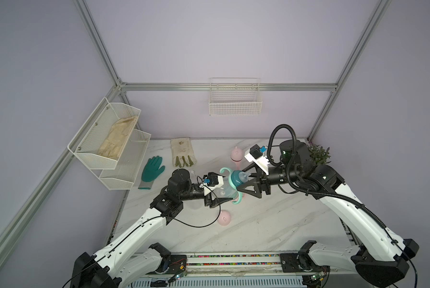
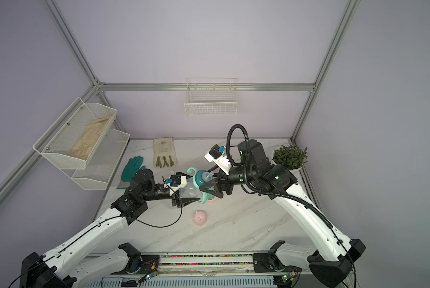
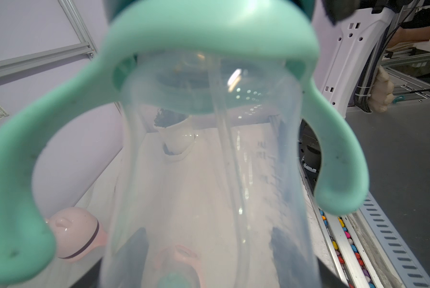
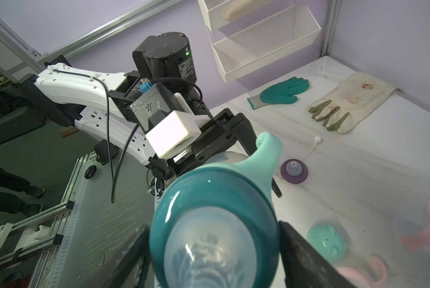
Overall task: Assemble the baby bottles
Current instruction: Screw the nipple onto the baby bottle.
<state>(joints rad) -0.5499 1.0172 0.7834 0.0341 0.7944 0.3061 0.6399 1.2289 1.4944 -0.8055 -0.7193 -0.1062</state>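
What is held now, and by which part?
The left hand holds the mint bottle by its clear body. The right hand flanks its teal collar; grip unclear.

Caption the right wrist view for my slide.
Right gripper brackets the teal collar of the mint-handled bottle while the left gripper holds its clear body.

Marble table. Upper left: two-tier mesh shelf on the wall, beige cloth in its upper tier. Upper centre: wire basket. Left of centre, on the table: teal glove, and beside it a white glove with green fingertips. Right: potted plant.
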